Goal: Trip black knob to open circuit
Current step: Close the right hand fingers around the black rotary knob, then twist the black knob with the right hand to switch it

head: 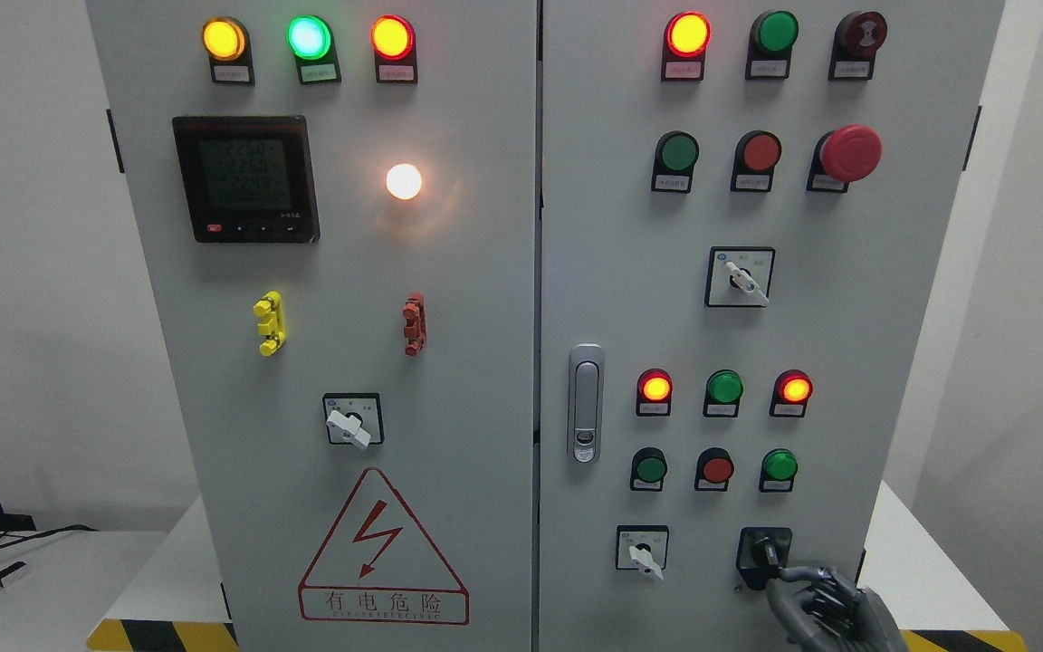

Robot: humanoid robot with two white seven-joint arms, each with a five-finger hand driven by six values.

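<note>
The black knob (764, 551) sits on a black square plate at the lower right of the right cabinet door (612, 272), its handle pointing down and to the right. My right hand (825, 605) comes up from the bottom right edge, just below and right of the knob. Its fingers (802, 573) are loosely spread; one fingertip reaches the lower end of the knob's handle, and the thumb hangs apart underneath. Nothing is clasped in the hand. The left arm does not show.
A white selector switch (644, 552) is just left of the knob, with red and green buttons (716, 469) above. A door latch (586, 403) sits at the seam. The left door carries a meter (245, 177), lamps and a warning triangle (383, 548).
</note>
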